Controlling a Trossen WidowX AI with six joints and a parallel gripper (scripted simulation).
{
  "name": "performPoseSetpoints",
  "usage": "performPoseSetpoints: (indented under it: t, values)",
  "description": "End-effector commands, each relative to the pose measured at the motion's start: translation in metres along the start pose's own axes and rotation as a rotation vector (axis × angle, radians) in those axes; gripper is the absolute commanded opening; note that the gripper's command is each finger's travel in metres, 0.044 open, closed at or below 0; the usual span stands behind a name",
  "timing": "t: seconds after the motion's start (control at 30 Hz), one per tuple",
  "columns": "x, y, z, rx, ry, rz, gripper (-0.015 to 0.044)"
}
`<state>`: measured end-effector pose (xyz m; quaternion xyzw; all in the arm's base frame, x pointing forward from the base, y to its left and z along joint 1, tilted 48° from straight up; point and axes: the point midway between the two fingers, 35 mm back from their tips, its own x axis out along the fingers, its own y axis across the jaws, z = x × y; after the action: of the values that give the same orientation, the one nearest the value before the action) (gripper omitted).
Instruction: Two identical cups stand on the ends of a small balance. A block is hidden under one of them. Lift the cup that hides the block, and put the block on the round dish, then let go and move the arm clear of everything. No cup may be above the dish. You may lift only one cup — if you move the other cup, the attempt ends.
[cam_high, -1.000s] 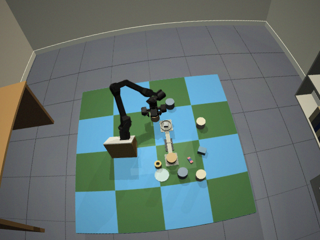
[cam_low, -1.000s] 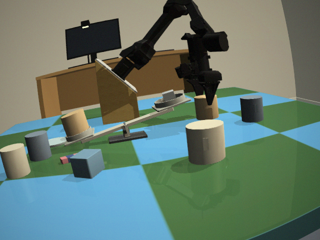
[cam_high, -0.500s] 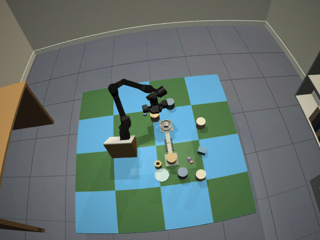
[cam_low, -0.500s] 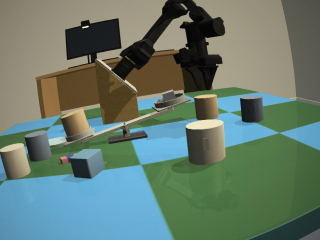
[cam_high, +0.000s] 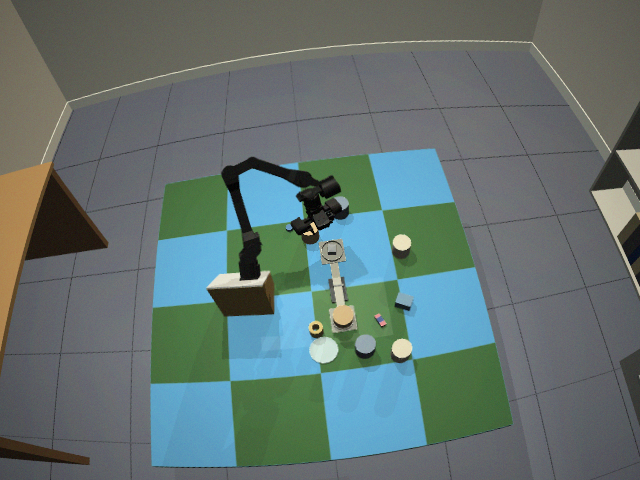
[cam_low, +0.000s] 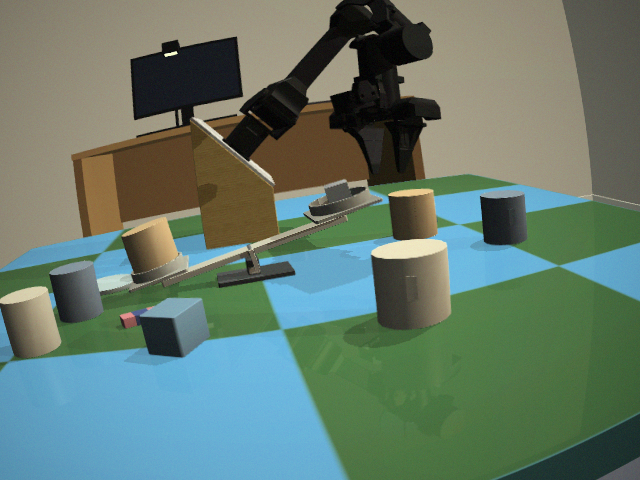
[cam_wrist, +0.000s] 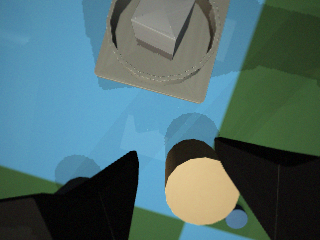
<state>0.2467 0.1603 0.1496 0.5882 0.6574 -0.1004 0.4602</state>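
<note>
My gripper (cam_low: 387, 172) (cam_wrist: 175, 150) is open and empty. It hangs above the table near the raised end of the balance (cam_high: 335, 272) (cam_low: 206, 267), higher than the block and the nearby cup. A grey block (cam_high: 331, 249) (cam_low: 337, 191) (cam_wrist: 157, 30) lies uncovered inside the ring on that raised end. One tan cup (cam_high: 310, 236) (cam_low: 412, 214) (cam_wrist: 202, 191) stands on the mat just beyond it, partly under the gripper in the top view. The other tan cup (cam_high: 342, 315) (cam_low: 150, 245) sits on the lowered end, tilted with it. The pale round dish (cam_high: 323, 350) (cam_low: 114, 283) lies beside that end, with no cup above it.
Grey cylinders (cam_high: 365, 345) (cam_low: 504, 217) and cream cylinders (cam_high: 401, 244) (cam_low: 31, 322) stand around the balance. A blue-grey box (cam_high: 404, 300) (cam_low: 175, 326) and a red-and-blue bar (cam_high: 380, 320) lie beside it. A yellow ring (cam_high: 310, 327) is near the dish. A small blue disc (cam_high: 288, 227) (cam_wrist: 236, 219) is near the uncovered end's cup.
</note>
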Motion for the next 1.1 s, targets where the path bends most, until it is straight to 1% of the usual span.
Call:
performPoseSetpoints:
  t: [0.0,0.2,0.37,0.5,1.07]
  values:
    - [-0.01,0.003,0.019,0.014,-0.03,0.021,0.026]
    - [-0.011,0.003,0.024,-0.071,-0.031,0.018,0.026]
    - [-0.023,0.008,0.048,-0.031,-0.103,0.075,0.026]
    - [-0.023,0.008,0.05,-0.117,-0.1,0.064,0.026]
    - [-0.021,0.005,0.061,-0.692,-0.06,0.004,0.026]
